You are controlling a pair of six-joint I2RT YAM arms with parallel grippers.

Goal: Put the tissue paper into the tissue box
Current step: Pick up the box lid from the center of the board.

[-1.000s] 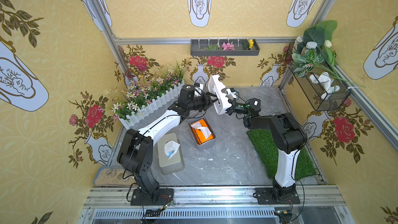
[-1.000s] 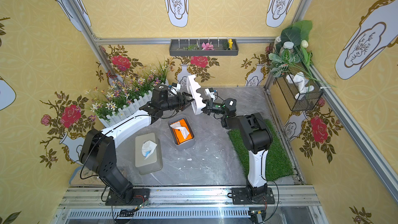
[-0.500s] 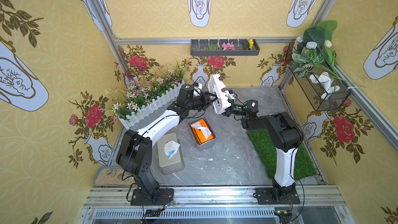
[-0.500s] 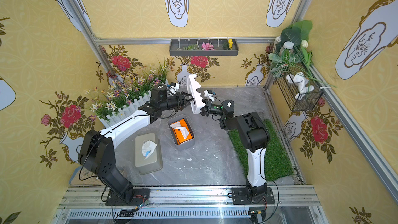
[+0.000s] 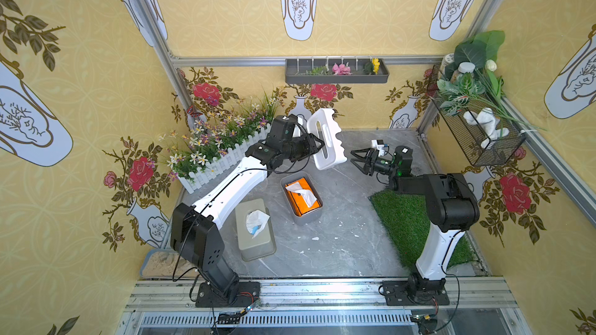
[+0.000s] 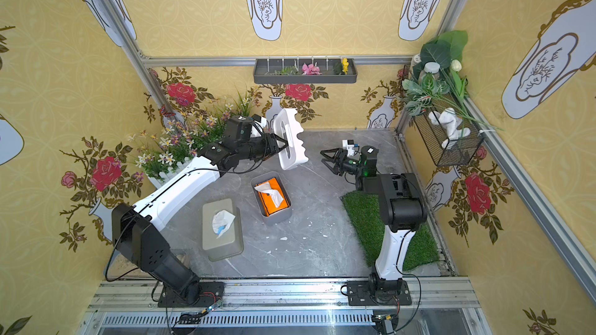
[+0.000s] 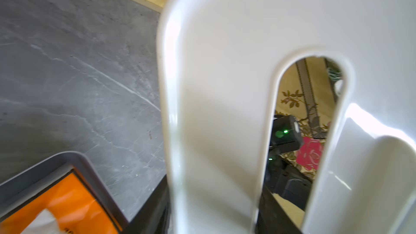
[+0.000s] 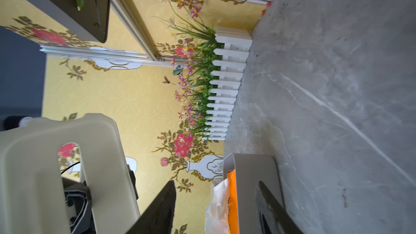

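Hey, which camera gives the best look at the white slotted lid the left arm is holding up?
In both top views the white lid shows whole, slot and wavy edge included, gripped by the left gripper. The left wrist view gives only a blurred close-up around the slot; the right wrist view catches one shaded end.

Right claw [image 5: 354, 158] opened, let go of white lid [image 5: 334, 143], backed off, seemingly empty.
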